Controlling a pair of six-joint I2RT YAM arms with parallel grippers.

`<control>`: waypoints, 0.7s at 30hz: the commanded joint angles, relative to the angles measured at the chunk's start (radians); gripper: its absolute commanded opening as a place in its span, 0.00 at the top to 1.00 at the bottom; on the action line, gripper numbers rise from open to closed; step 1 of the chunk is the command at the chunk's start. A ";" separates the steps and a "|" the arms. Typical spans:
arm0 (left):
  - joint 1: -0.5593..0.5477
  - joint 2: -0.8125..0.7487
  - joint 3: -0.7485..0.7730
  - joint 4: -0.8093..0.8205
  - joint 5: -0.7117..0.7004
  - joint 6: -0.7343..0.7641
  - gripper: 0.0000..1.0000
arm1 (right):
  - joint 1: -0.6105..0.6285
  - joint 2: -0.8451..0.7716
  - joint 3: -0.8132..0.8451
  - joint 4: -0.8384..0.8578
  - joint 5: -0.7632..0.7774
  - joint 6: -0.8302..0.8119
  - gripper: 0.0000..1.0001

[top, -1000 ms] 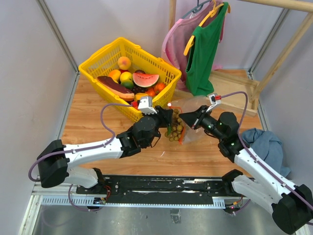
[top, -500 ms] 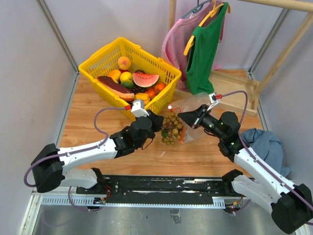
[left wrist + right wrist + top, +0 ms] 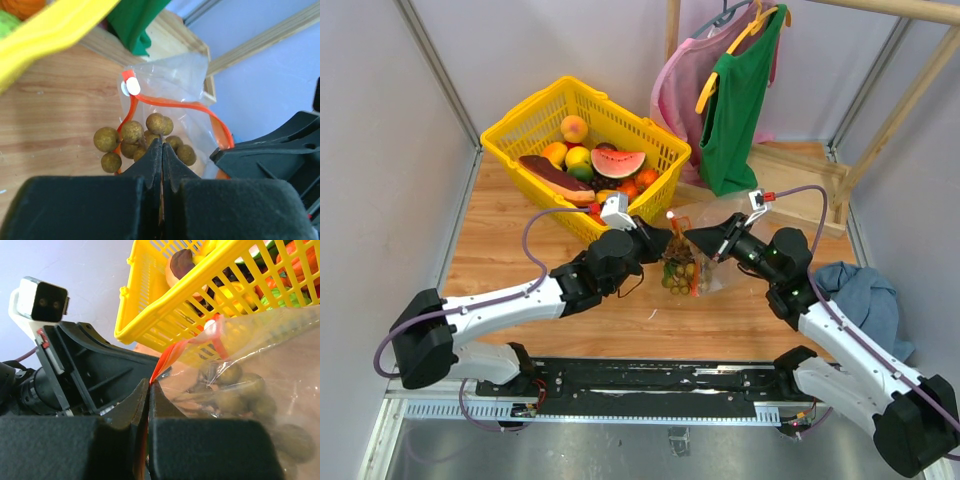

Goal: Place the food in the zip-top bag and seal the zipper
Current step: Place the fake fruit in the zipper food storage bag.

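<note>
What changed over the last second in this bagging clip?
The left pincer backed off, came forward again to the mouth of the zip-top bag and closed by the longan bunch; whether it pinches plastic is unclear. The right pincer stayed shut on the zipper; the bunch, the bag and the yellow basket kept their places.

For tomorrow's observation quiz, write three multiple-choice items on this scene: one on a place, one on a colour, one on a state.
1. The watermelon slice lies: A in the yellow basket; B on the table; C on a hanger.
2. The zipper is: A blue; B orange-red; C white.
3. The right gripper is: A wide open; B shut on the zipper; C out of view.
Key: A, it sits among the basket's fruit; B, both wrist views show that colour; B, the strip runs between its closed fingers.
</note>
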 commanded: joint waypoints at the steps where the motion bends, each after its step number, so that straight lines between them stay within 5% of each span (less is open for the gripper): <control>1: 0.001 -0.088 0.013 0.090 -0.106 0.076 1.00 | -0.019 -0.029 -0.010 0.026 -0.032 -0.003 0.99; 21: 0.001 -0.104 0.092 0.120 -0.305 0.171 1.00 | -0.020 0.058 -0.040 0.192 -0.139 0.082 0.99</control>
